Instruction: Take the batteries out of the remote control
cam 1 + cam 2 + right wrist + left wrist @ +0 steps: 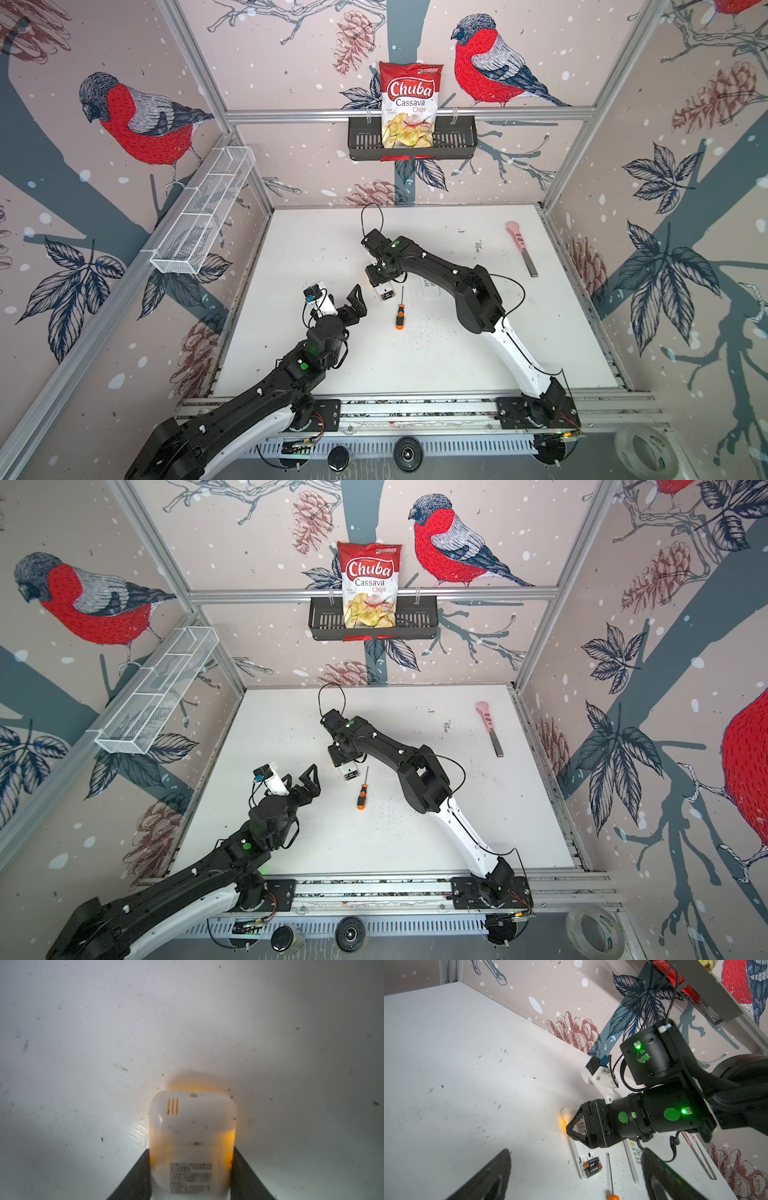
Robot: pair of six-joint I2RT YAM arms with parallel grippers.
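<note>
The white remote control (576,1152) lies back-up on the table, its battery bay uncovered at the near end (384,293) (349,773). Two black batteries (592,1166) with gold-coloured ends lie side by side in that bay. My right gripper (192,1167) (380,276) is shut on the remote's sides, a finger (135,1178) pressed against each long edge. An orange glow shows at the remote's far end. My left gripper (347,301) (576,1153) hovers open just left of the bay, touching nothing.
An orange-and-black screwdriver (400,316) (610,1174) lies right of the remote. A white piece with buttons (633,1157) lies under the right arm. A pink-handled tool (521,249) sits at the back right. A chip bag (409,108) stands in the wall basket (457,141).
</note>
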